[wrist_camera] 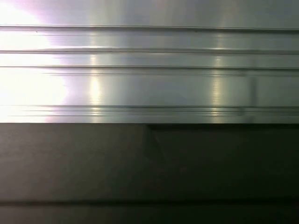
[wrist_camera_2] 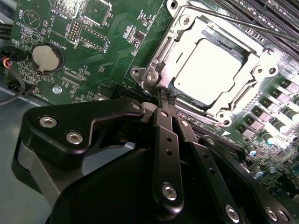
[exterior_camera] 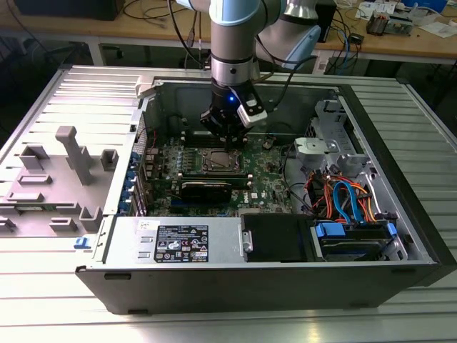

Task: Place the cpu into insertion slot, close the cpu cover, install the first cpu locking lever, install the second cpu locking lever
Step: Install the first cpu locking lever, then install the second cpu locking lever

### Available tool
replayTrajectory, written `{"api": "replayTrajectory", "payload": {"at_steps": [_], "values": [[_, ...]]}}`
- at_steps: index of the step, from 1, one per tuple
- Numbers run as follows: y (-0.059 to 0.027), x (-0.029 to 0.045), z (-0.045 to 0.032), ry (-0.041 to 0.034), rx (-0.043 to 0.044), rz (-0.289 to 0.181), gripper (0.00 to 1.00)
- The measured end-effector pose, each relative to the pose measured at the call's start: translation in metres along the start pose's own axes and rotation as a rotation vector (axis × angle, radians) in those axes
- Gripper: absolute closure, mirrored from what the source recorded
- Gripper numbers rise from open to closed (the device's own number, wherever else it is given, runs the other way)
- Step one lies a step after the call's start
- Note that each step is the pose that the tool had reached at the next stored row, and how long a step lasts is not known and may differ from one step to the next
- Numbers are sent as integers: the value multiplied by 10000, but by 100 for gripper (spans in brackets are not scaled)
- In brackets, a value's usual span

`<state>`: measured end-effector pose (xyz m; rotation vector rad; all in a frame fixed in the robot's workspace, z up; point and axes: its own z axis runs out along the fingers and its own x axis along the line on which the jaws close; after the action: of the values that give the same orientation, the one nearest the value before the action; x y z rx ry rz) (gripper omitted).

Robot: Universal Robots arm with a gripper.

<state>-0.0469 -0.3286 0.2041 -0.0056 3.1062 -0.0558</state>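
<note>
Gripper (wrist_camera_2: 164, 100), fingers pressed together, is touching the cover (wrist_camera_2: 261, 63) edge over the seated cpu (wrist_camera_2: 210, 70); thin, stiff, fragile.

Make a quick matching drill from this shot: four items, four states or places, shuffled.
Items
1. cpu
2. cpu cover
3. coin cell battery
4. gripper

States
A. round and silver, flat in a holder on the green board
B. lowered flat around the chip
C. seated in the socket, pale top showing
D. fingers together at the socket's corner

Pairs: 1-C, 2-B, 3-A, 4-D
</note>
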Motion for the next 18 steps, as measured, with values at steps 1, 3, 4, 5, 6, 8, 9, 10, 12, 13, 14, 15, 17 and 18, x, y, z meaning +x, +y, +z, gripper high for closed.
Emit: {"api": "replayTrajectory", "payload": {"at_steps": [1,3,4,5,6,8,9,10,12,13,14,15,17,18], "values": [[-1,0,-14,4,1,0,89],[-1,-1,-35,7,2,1,89],[-2,-2,-47,6,0,0,89],[-2,-2,-55,7,1,0,89],[-2,-2,-59,7,0,0,89],[-2,-3,-61,5,-2,0,89],[-2,-3,-61,6,-1,0,89],[-2,-5,-62,8,1,0,89],[-2,-7,-62,8,1,0,89],[-2,-7,-62,8,1,0,89],[-2,-7,-62,7,1,0,89],[-2,-7,-62,7,1,0,89],[-2,-7,-62,7,1,0,89],[-3,-8,-62,7,1,0,89]]}}
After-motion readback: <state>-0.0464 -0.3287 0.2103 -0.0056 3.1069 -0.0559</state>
